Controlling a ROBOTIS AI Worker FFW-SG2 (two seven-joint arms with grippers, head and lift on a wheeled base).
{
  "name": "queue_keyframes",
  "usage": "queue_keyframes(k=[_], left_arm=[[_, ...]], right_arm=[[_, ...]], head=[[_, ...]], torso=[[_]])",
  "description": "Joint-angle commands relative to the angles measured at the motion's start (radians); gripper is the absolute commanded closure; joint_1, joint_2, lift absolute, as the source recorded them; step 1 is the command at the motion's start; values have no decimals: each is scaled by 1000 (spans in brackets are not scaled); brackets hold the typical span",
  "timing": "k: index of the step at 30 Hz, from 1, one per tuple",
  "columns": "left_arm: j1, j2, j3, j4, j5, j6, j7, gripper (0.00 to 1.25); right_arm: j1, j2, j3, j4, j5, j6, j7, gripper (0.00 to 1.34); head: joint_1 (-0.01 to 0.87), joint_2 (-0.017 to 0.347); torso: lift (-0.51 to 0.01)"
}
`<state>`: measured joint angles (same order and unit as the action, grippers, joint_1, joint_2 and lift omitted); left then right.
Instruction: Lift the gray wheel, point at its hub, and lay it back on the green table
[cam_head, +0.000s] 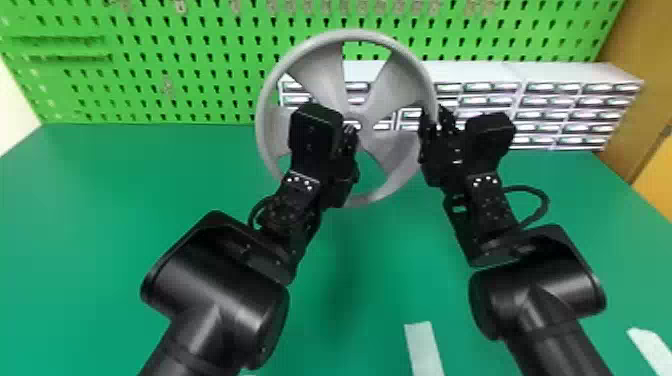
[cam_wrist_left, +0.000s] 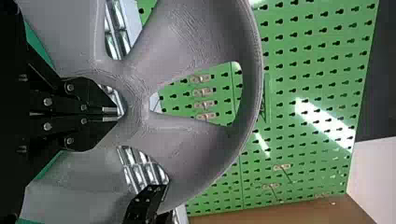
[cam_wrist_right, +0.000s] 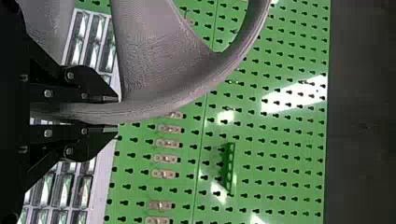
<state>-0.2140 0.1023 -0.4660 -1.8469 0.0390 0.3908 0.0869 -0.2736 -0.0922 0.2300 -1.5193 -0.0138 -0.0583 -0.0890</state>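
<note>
Wheel (cam_head: 320, 75) of gray, spoked and roughly upright, hangs above the green table (cam_head: 100, 200), its rim clamped between the fingers of the robot's right pincer (cam_head: 434, 125). The left pincer (cam_head: 352, 131), fingers together, points at the hub (cam_wrist_left: 140, 93), though whether the two touch is unclear. Behind rise a green pegboard (cam_head: 190, 65) and white drawer cabinets (cam_head: 550, 72).

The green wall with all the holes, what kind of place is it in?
Probably a workshop or robot lab: it has that pegboard, rows of small drawers and a big green table.
</note>
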Motion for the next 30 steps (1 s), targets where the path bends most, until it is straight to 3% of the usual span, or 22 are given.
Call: queue_keyframes(k=[1,11,30], left_arm=[[7,2,-9,0,5,-12,14,1194],[18,25,-54,-11,19,-40,57,1194],[154,63,61,-192,74,-49,50,1194]], right_arm=[[1,0,-3,1,0,0,0,1217],[7,2,-18,-1,2,2,0,1217],[19,6,-58,-5,3,0,0,1217]], head=[[692,48],[692,48],[692,48]], torso=[[-93],[-93],[-93]])
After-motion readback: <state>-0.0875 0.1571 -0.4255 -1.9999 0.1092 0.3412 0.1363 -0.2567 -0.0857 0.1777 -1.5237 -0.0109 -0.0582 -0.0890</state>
